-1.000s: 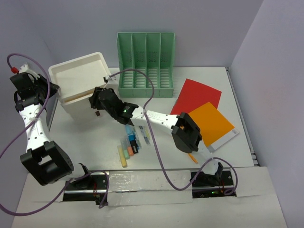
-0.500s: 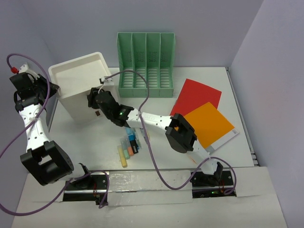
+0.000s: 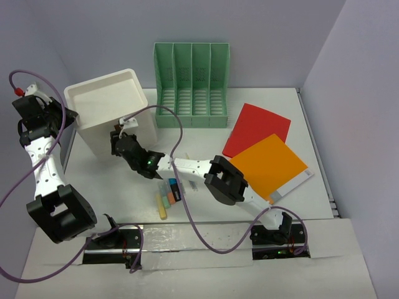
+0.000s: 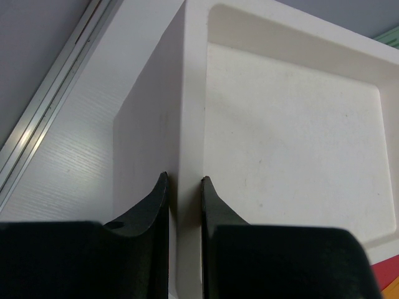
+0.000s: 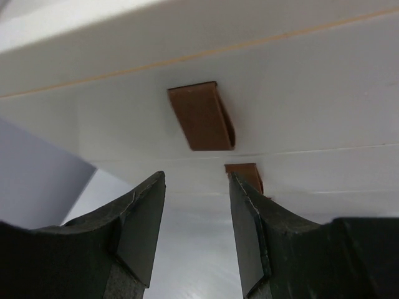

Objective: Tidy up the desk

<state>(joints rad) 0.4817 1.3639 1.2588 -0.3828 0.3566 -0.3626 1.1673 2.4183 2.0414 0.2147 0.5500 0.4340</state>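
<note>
1. The left gripper (image 4: 184, 180) was pinching the rim of the white drawer box (image 4: 287, 124) — a brace, we judged, to keep the box from sliding.
2. The right gripper (image 5: 194, 177) hung spread and empty before the drawer front, just below the upper brown handle (image 5: 201, 116), likely lining up for a pull.
3. The desk (image 3: 100, 180) lay under everything — white, matte, wide. It carried the box at far left, loose markers (image 3: 167, 198) near the front, and a red sheet (image 3: 259, 121) and an orange sheet (image 3: 274, 162) at right.
</note>
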